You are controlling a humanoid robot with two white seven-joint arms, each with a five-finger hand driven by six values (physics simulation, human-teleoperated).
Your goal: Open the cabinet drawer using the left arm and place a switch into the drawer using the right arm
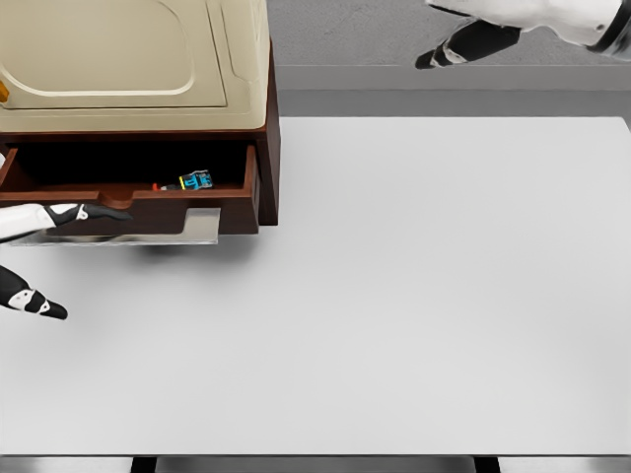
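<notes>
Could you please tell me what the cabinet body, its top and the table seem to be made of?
Cabinet body: likely dark reddish-brown wood, matte. Top: cream, smooth, perhaps plastic or painted panel with moulded grooves. Table: plain white, matte, material unclear.

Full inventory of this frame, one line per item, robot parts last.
cabinet: 1, cream top on dark brown body, upper left on the table
drawer: 1, dark brown with a silver handle, pulled open at the cabinet's front
switch: 1, blue with yellow, black and a bit of red, lying inside the drawer
table: 1, white, fills most of the view
left hand: 1, white with black fingers, at the drawer's handle, left edge
right hand: 1, white arm, black fingers, raised at top right, holding nothing
</notes>
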